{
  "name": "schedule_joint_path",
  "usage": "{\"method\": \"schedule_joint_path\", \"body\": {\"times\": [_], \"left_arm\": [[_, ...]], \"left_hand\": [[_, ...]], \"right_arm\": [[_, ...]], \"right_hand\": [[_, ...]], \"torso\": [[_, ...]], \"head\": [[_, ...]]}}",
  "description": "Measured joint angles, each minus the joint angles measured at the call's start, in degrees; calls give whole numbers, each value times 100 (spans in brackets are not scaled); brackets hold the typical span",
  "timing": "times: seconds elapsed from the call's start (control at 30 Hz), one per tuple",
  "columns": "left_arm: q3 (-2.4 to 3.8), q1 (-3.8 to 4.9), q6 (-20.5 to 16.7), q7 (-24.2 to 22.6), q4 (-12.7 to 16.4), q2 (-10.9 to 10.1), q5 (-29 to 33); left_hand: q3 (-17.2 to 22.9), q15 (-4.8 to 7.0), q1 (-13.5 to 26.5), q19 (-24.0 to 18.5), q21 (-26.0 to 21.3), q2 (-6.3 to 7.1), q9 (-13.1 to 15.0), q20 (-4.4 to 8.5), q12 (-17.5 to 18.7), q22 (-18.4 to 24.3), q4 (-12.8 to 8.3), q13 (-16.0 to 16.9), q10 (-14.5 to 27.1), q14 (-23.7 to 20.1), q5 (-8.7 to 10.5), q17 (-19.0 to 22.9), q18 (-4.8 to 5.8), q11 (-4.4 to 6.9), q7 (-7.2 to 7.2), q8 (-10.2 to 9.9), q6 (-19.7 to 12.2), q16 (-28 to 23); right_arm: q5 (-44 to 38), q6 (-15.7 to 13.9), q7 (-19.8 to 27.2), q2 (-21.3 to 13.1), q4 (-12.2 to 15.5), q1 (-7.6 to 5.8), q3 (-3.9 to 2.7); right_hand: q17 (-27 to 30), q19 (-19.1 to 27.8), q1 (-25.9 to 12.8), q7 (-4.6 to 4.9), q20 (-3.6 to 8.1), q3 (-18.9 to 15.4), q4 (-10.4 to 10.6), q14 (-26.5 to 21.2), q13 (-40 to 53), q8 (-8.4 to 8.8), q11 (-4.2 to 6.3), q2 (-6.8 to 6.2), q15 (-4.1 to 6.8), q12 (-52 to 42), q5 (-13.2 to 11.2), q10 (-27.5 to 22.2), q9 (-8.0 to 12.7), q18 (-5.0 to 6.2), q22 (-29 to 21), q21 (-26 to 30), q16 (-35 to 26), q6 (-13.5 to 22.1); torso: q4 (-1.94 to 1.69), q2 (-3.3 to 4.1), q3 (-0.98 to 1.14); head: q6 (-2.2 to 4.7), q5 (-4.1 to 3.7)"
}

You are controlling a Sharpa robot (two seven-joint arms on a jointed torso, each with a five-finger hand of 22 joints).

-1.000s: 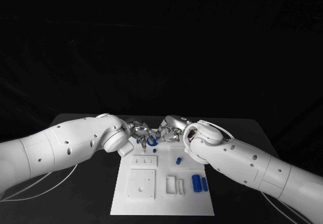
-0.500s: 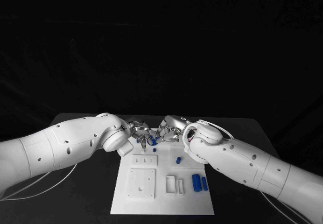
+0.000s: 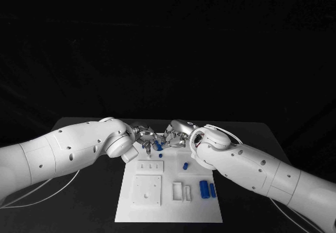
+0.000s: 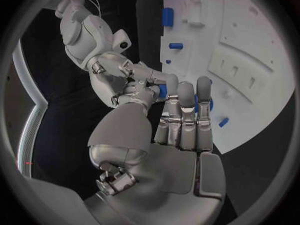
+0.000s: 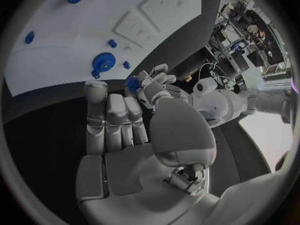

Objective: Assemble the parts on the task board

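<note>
Both hands meet above the task board's (image 3: pixel 168 204) far edge: the left hand (image 3: pixel 145 137) pinches a small blue part (image 5: pixel 132 83), seemingly passing it; the right hand (image 3: pixel 176 138) touches it, grip unclear.

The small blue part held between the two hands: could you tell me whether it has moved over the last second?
Yes, slightly. In the head view the blue part has shifted a little, with the left hand and right hand meeting around it.
</note>
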State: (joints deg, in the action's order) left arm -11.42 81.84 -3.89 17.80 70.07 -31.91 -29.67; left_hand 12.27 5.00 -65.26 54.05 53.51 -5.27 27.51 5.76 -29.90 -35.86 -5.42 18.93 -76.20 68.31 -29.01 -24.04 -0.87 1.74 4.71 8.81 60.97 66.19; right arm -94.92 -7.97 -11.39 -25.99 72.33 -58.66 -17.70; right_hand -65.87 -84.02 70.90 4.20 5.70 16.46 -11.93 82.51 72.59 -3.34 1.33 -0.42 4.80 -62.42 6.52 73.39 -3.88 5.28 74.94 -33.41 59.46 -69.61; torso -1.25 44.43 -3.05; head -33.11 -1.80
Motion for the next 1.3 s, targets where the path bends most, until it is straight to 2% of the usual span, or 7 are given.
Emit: {"method": "schedule_joint_path", "body": {"times": [0.17,0.23,0.3,0.43,0.73,1.03,1.3], "left_arm": [[-2,-4,-15,0,8,-8,-50],[-2,-4,-27,0,12,-12,-65],[0,-3,-42,-6,21,-14,-82],[6,2,-62,-21,45,-15,-104],[-2,-8,-67,31,49,-52,-215],[-7,-7,-48,249,37,-133,-381],[-21,-7,-14,474,34,-157,-538]], "left_hand": [[112,23,76,21,52,76,16,20,-6,-40,-47,57,-63,62,-144,-121,0,2,-5,1,80,17],[112,51,113,51,93,113,17,51,-6,-54,-48,77,-106,91,-242,-149,1,22,-11,1,107,17],[129,103,120,51,95,120,18,51,-6,-67,-64,96,-305,182,-313,-188,0,167,-26,-26,123,16],[470,94,173,72,137,173,19,71,24,-76,-405,135,-319,214,-358,-264,0,174,-26,-187,124,16],[514,82,189,92,138,190,23,92,80,-89,-452,205,-366,242,-389,-382,0,181,-7,-371,142,-32],[528,102,227,92,160,228,114,92,80,-88,-500,220,-407,264,-423,-418,0,181,23,-400,172,-56],[528,131,250,144,182,251,182,143,80,-99,-500,270,-480,333,-425,-481,0,216,30,-422,209,-56]], "right_arm": [[24,-11,54,1,-23,0,19],[37,-17,78,-3,-34,1,27],[53,-27,105,-8,-50,5,37],[85,-66,155,-34,-69,16,47],[168,-284,263,-312,61,77,42],[339,-494,306,-953,479,181,23],[718,-666,311,-1401,644,192,-110]], "right_hand": [[81,0,-20,-59,0,-97,79,-39,-75,3,-13,-19,-36,113,171,-119,0,1,0,188,-120,113],[145,0,-67,-17,0,-161,94,-91,-133,-4,-49,-46,-60,207,215,-200,0,0,0,352,-207,258],[229,1,-122,48,-1,-224,127,-141,-233,-19,-93,-76,-74,359,226,-299,7,1,-1,580,-325,430],[423,3,-132,166,-64,-408,163,-276,-629,-37,-178,-191,-147,823,294,-547,19,47,-25,1130,-557,851],[843,0,35,299,-165,-1237,427,-525,-1219,-35,-279,-355,-233,1042,481,-914,50,179,-396,2068,-844,1841],[1034,0,197,323,-205,-1356,729,-588,-1489,-14,-286,-517,-255,1027,530,-1003,58,179,-455,2222,-871,2050],[1047,0,250,311,-204,-1342,744,-588,-1519,-14,-286,-509,-255,1012,602,-1003,58,177,-455,2221,-870,1983]], "torso": [[0,-1,0],[-1,-1,-1],[-1,-1,-2],[1,-2,-3],[0,-5,-2],[9,-8,7],[37,-23,15]], "head": [[-14,3],[-17,4],[-18,8],[-19,15],[-19,34],[-26,101],[-26,120]]}}
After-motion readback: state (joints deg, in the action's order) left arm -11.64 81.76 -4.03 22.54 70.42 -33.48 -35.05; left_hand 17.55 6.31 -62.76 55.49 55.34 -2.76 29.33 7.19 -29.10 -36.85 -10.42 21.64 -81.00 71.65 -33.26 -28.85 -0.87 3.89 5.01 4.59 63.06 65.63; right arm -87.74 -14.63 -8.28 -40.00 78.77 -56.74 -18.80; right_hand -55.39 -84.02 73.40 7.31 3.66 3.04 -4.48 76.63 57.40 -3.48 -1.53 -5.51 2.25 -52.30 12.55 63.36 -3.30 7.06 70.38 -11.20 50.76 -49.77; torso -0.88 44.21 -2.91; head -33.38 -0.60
